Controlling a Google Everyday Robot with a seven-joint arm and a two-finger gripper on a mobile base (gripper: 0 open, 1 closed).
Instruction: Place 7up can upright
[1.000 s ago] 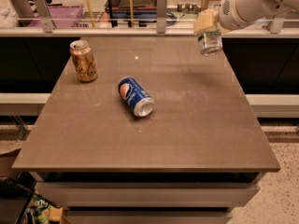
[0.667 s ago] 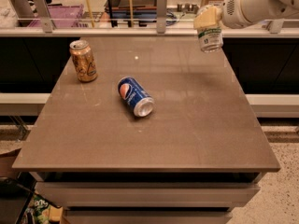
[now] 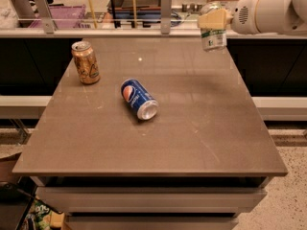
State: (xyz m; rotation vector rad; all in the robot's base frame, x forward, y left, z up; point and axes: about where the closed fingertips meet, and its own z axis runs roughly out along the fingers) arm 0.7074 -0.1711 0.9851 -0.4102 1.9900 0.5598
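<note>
– While the gripper (image 3: 214, 21) sits over the table's (image 3: 192, 143) far right corner, what is its state?
– Clamped on the 7up can (image 3: 214, 38), which hangs roughly upright above the surface.

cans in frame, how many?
3: the gold can stands upright at the table's far left; the Pepsi can lies on its side near the middle; the 7up can is held in the gripper above the far right. None looks hidden.

Matt cream plastic gripper (image 3: 214, 20) above far-right tabletop (image 3: 192, 138) clasps shiny metal 7up can (image 3: 213, 38); tabletop smooth, faintly glossy.
</note>
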